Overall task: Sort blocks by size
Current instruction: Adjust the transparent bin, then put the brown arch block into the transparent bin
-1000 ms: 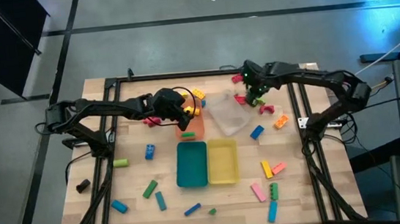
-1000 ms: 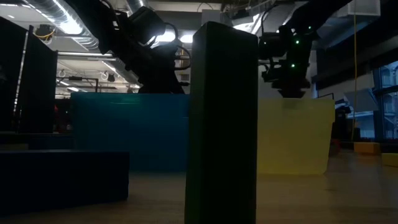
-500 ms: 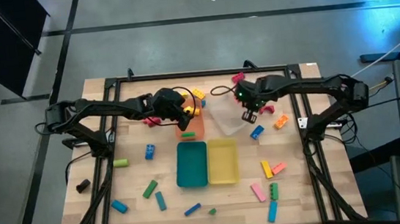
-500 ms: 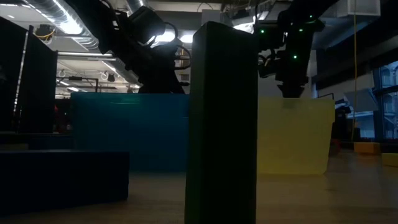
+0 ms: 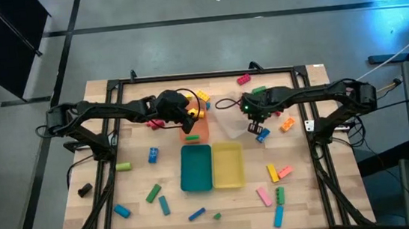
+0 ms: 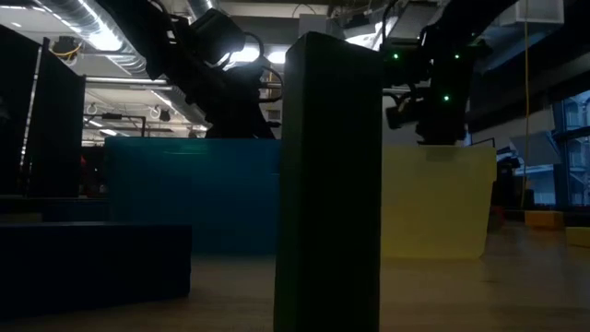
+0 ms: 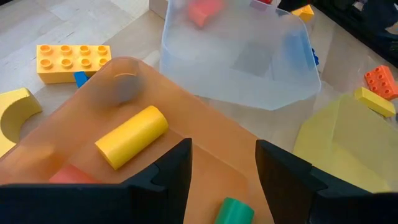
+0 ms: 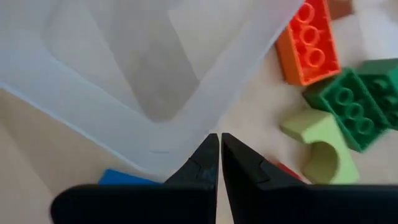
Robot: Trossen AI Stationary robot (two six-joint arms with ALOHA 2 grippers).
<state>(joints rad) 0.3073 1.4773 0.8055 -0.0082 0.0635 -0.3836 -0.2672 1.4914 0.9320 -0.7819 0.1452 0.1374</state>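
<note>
Blocks [image 5: 153, 155] scattered, low view blocked by upright block [image 6: 332, 175]

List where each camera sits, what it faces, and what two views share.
High: overhead, facing down on the table; both arms show.
Low: table height, behind a dark upright block; arms overhead.
Left wrist: over the orange tray; open left gripper.
Right wrist: at the clear tray; shut right gripper.
Both wrist views share the clear tray.
</note>
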